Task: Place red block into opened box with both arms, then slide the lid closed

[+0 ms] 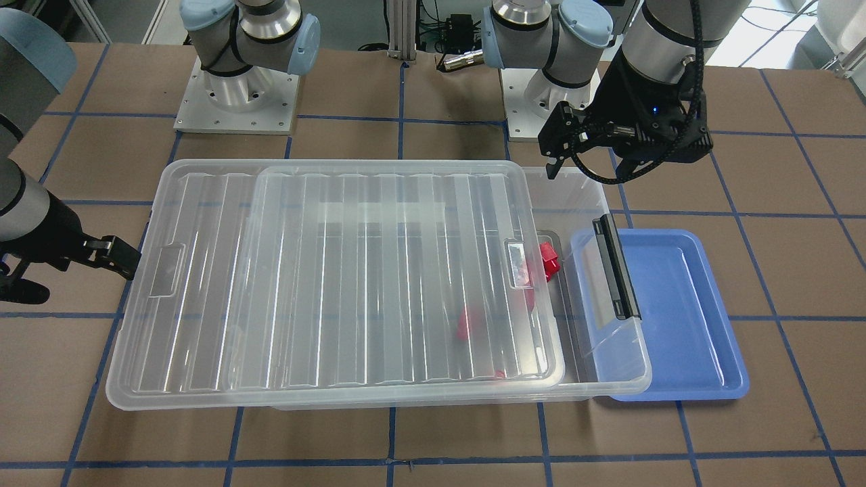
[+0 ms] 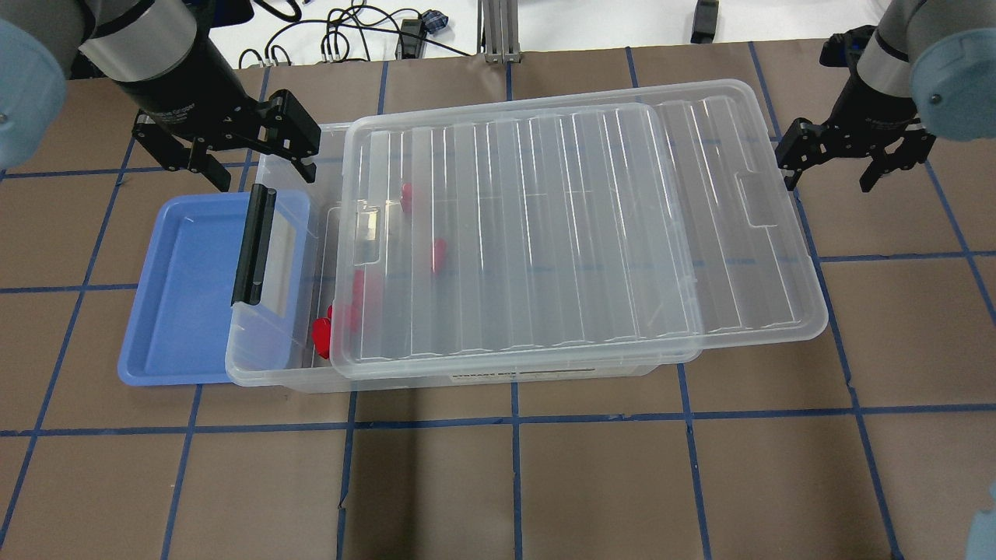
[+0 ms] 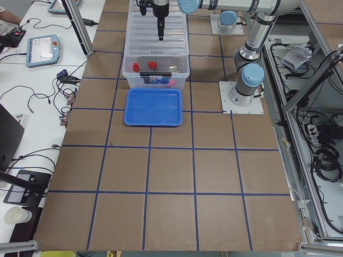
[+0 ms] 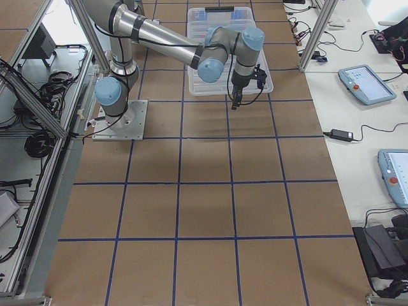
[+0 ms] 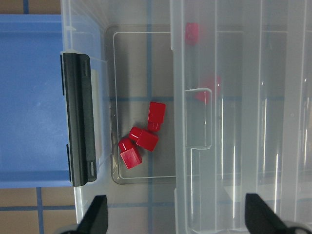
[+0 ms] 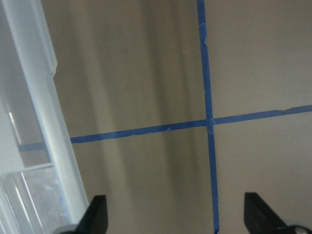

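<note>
The left gripper (image 2: 263, 173) hangs wide open and empty over the uncovered left end of the box (image 2: 264, 354), where the red block (image 5: 156, 116) lies among others. The lid (image 2: 583, 233), light, stiff and probably slick, overhangs rightward; its right rim by the notch suits pushing. The right gripper (image 2: 831, 173) hovers just beside it, open and empty.

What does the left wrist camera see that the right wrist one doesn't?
Only the left wrist: red blocks in the box, its black bar, the blue tray. Only the right wrist: the lid's outer rim and mostly table. Both: the lid, blue tape lines, and, open at the bottom, each one's own end effector.
</note>
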Controlling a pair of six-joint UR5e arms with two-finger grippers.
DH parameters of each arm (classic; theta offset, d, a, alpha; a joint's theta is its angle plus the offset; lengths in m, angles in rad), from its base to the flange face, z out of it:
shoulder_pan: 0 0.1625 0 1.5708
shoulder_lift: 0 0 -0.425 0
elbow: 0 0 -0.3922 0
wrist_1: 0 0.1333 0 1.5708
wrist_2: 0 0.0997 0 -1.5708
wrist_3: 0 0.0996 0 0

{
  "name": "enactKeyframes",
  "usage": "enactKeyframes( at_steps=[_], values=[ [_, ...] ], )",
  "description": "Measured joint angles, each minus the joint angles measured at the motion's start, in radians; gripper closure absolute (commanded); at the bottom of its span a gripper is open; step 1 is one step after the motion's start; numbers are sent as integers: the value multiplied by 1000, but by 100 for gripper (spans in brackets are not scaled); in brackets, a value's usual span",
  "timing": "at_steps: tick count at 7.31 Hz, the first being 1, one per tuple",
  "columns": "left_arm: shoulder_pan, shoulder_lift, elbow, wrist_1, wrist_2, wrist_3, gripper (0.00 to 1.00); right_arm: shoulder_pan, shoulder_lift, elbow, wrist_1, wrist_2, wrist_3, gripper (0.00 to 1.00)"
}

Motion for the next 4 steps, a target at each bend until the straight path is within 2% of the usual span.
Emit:
enactKeyframes(
  at_steps=[4],
  values=[
    [-1,-1,1,0,1,0,0,96,1,-1,-1,5,117,0]
  ],
)
